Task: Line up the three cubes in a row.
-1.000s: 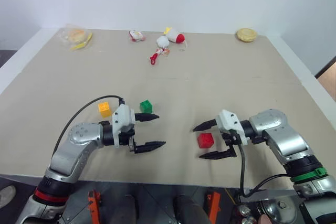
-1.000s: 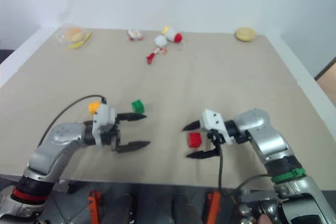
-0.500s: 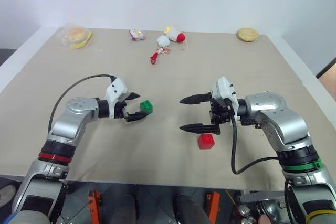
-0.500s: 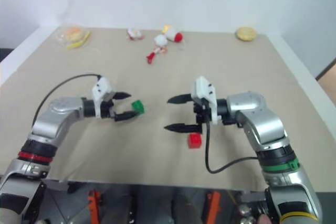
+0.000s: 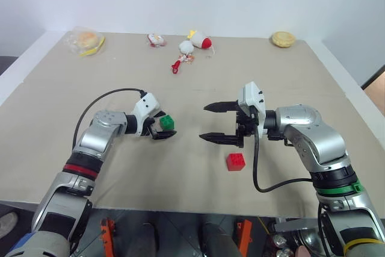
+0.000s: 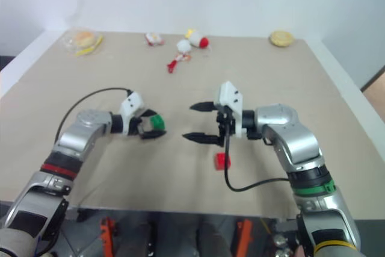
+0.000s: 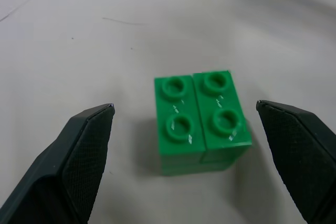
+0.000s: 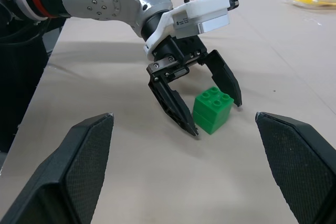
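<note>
On the beige table (image 5: 252, 76), nothing is lined up yet. Your left gripper (image 5: 161, 123) is straddling the green cube (image 5: 167, 123) at centre-left, fingers apart and ungripped. Your right gripper (image 5: 220, 122) is gaping empty above the red cube (image 5: 236, 161), lower centre.

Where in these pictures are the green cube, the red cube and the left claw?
green cube (image 7: 200, 121), left wrist view, its studded top.
red cube (image 5: 236, 161), left eye view, its top face.
left claw (image 8: 210, 106), right wrist view, between its open fingertips.
</note>
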